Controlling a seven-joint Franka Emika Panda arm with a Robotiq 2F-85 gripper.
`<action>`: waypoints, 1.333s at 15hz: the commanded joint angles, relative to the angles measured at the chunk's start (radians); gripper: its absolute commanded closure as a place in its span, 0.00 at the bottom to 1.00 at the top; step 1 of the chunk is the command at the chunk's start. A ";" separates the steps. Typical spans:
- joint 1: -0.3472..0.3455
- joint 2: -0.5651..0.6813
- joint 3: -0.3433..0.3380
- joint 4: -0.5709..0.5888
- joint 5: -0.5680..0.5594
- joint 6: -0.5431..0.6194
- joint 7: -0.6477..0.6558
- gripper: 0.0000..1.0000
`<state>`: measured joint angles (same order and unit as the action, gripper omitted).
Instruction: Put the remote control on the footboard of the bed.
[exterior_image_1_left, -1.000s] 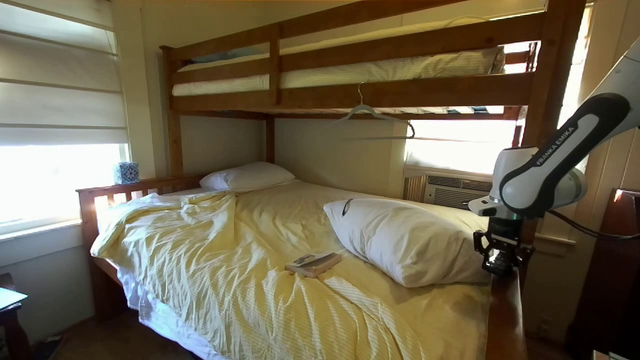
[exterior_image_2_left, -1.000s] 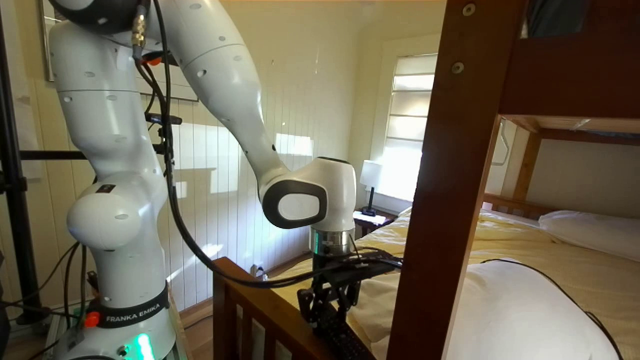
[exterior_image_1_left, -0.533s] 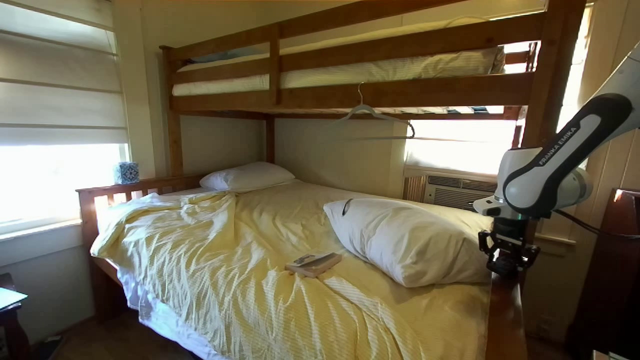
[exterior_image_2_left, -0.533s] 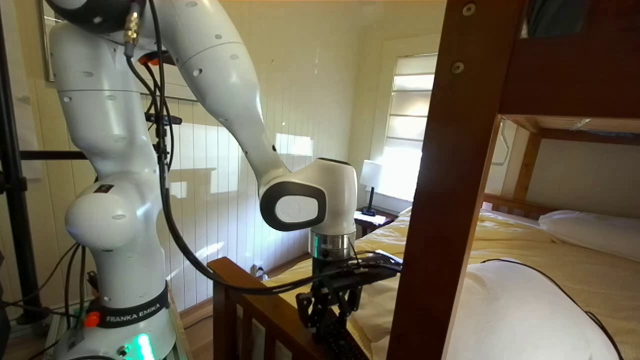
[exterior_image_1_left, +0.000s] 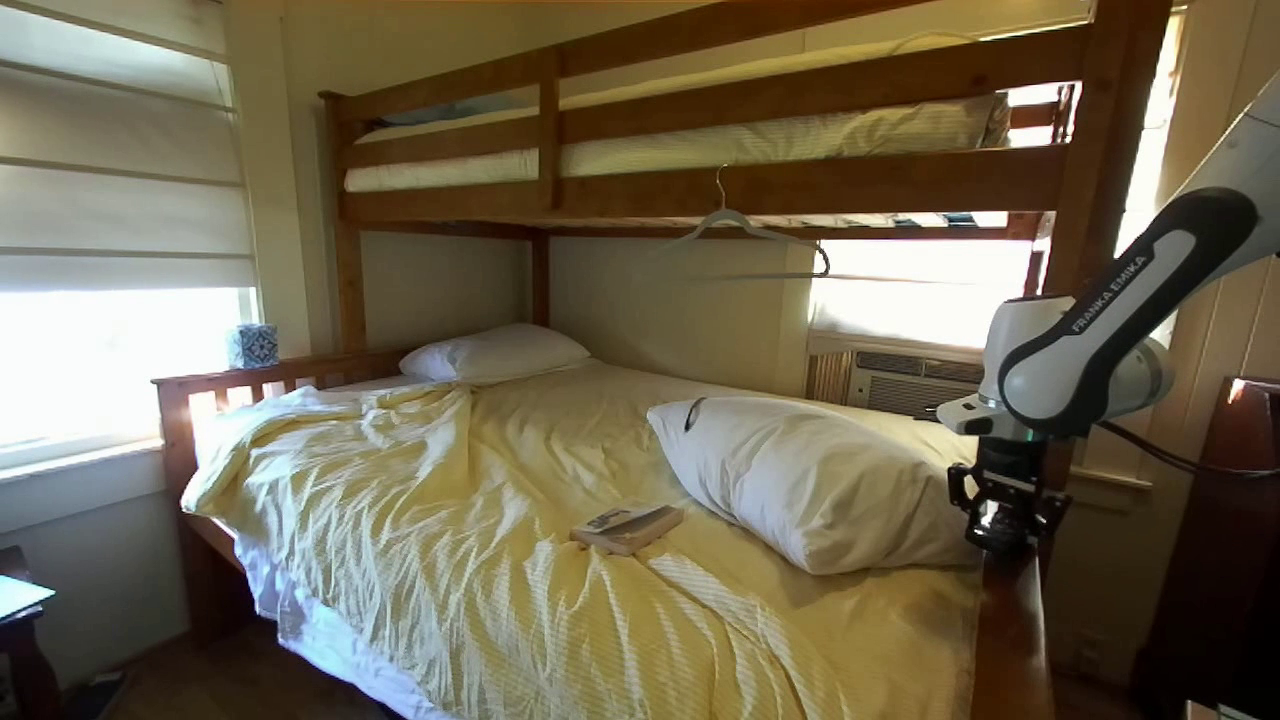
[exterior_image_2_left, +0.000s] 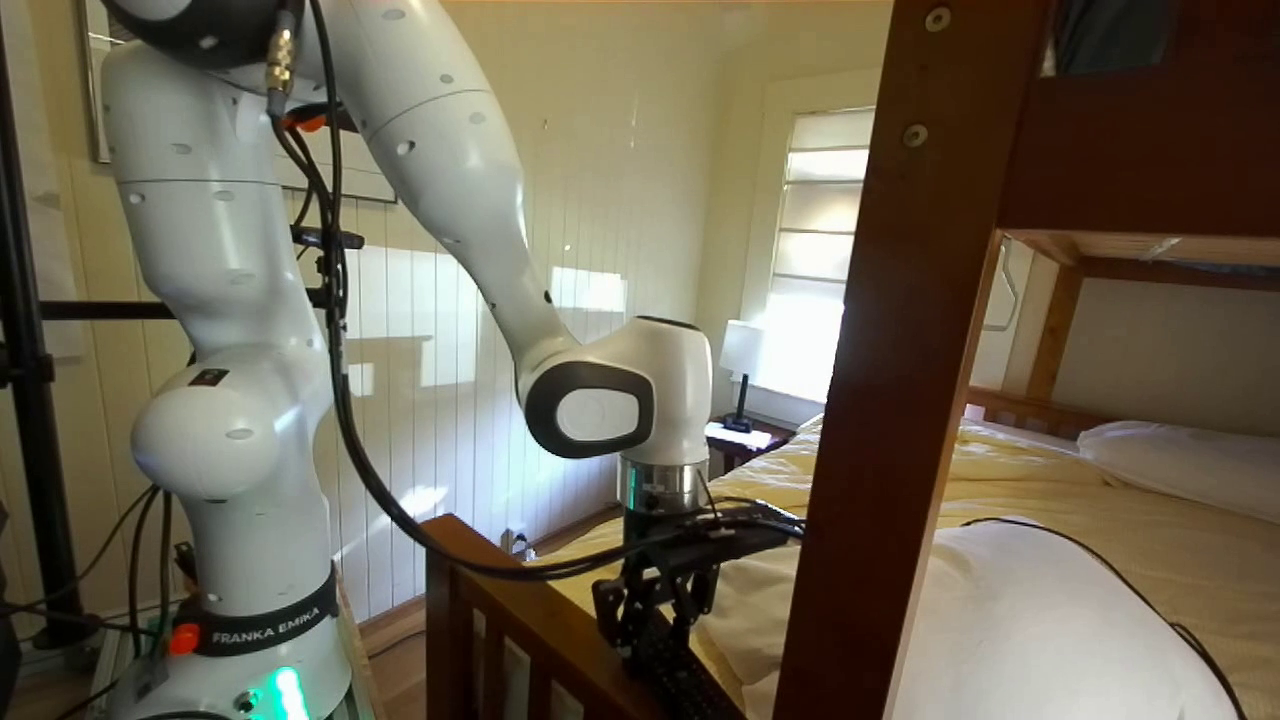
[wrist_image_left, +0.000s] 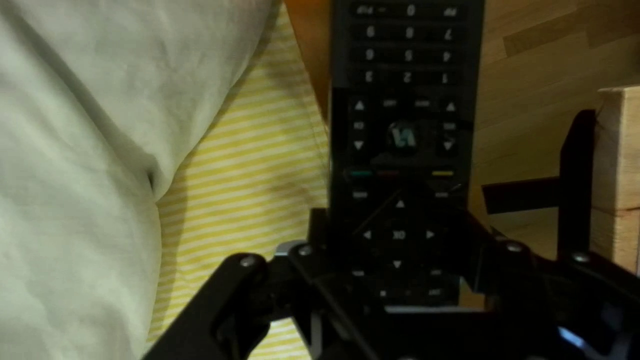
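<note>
Fingers (wrist_image_left: 482, 255): drawn in to object width, clamped on the long sides of the remote control (wrist_image_left: 405, 125) near its arrow keys. Buttons are faced up at the wrist camera, number-pad end is left sticking out past the grip

Footboard (exterior_image_2_left: 540, 602): top rail is mostly hidden under the remote control in the wrist view, the two slightly skewed. Whether the remote control is rested on the wood or held just above it can't be made out

Progress, as judged: pick done, carry to the footboard done or nearly so. Left: remote control to be lined up along the rail, set down and released, fingers to be backed off. Late stage, but not counted as placed while gripped

Vs half a second back: fingers and arm (exterior_image_2_left: 440, 180) have been shifted a little toward the side of the white pillow (exterior_image_1_left: 820, 485) in an exterior view; roughly the pose of a second back is matched again, so final position is probably being hunted. Further out, pillow, book (exterior_image_1_left: 628, 530) and yellow sheet (exterior_image_1_left: 380, 500) are left undisturbed on the bed (exterior_image_1_left: 820, 185)
</note>
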<state>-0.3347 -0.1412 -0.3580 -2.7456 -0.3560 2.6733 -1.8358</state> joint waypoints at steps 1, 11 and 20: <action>0.002 -0.004 0.011 0.000 -0.010 -0.019 0.012 0.64; 0.002 -0.006 0.010 0.000 -0.002 -0.035 0.004 0.13; 0.010 -0.105 0.049 0.003 -0.066 -0.069 0.009 0.00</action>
<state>-0.3336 -0.1738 -0.3346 -2.7424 -0.3789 2.6526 -1.8358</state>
